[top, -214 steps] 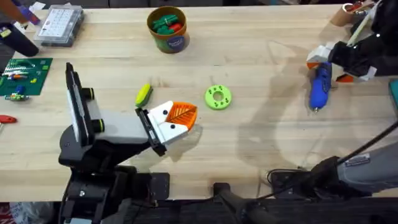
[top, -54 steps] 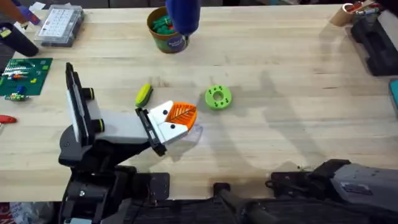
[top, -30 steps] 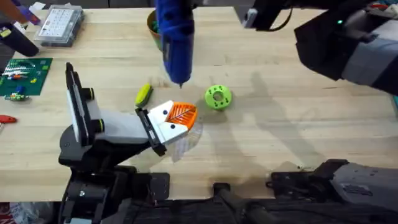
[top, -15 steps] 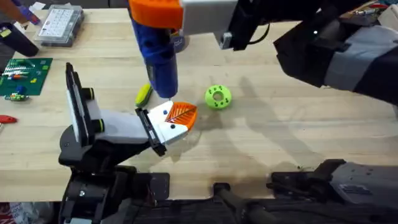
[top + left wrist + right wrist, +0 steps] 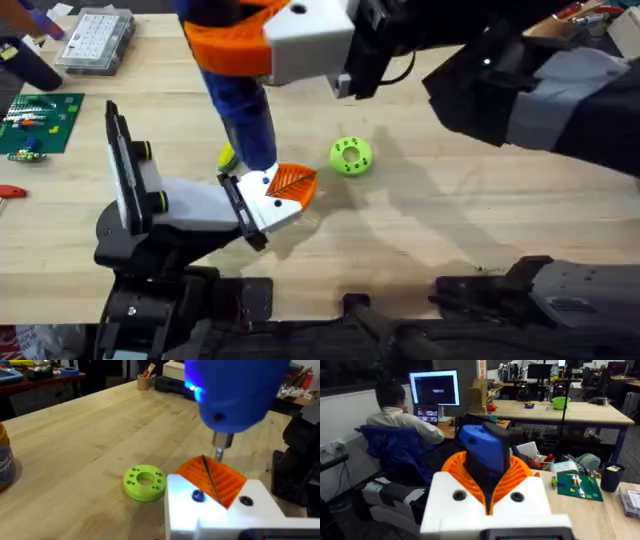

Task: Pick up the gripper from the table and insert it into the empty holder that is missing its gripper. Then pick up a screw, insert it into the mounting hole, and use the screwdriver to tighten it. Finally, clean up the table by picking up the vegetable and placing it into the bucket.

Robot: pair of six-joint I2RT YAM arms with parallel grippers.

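Observation:
The white holder (image 5: 262,197) sits at the tip of my left arm, low over the table, with the orange ribbed gripper piece (image 5: 293,183) seated in it. In the left wrist view the holder (image 5: 220,510) shows two black dots beside the orange piece (image 5: 215,477). My right gripper (image 5: 245,40) reaches across from the right, shut on the blue screwdriver (image 5: 248,115), which stands nearly upright. Its metal bit (image 5: 220,452) hangs just above the orange piece, and its light is on. The yellow-green vegetable (image 5: 227,157) peeks out behind the screwdriver. The bucket (image 5: 3,462) shows at an edge of the left wrist view.
A lime-green ring (image 5: 350,157) lies right of the holder. At the far left are a clear compartment box (image 5: 95,40), a green circuit board (image 5: 40,120) and a red-handled tool (image 5: 10,190). My right arm spans the far right of the table.
My right arm lifted the screwdriver from the table's right side, carried it left across the far edge, then brought it down until the bit reached the holder. The left arm stayed still.

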